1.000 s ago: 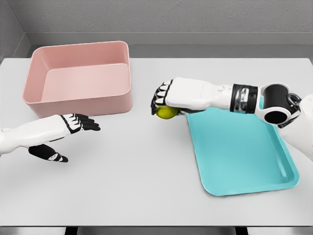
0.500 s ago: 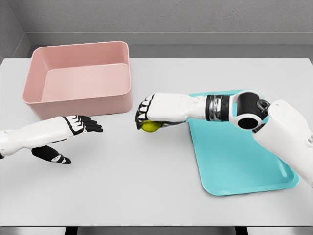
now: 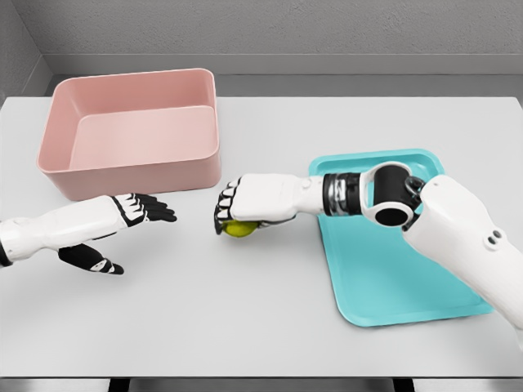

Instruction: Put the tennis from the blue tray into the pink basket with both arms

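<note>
Head view shows you the right robot hand (image 3: 237, 214) curled down over the tennis ball (image 3: 240, 229), gripping it from above. The ball sits clear of the blue tray (image 3: 409, 269), off its left edge, and below the front right corner of the pink basket (image 3: 131, 131). Whether it hangs just above the bench (image 3: 245, 327) or touches it, you cannot tell from this angle.

Your left robot hand (image 3: 139, 211) waits further from the tray, near the basket's front wall, fingers straight and spread, thumb hanging below, holding nothing. A gap separates the two hands.

The step in hand looks like setting the ball down on the bench for the left hand to pick up, so judge it that way. Bring the ball down to the bench near the open hand rather than chasing it with the left arm. Lower it until the ball has the bench under it. Let the ball rest on the bench before the right fingers loosen; releasing early would likely let it roll across the bench. Keep both wrists clear of the basket's wall while you close the gap.
</note>
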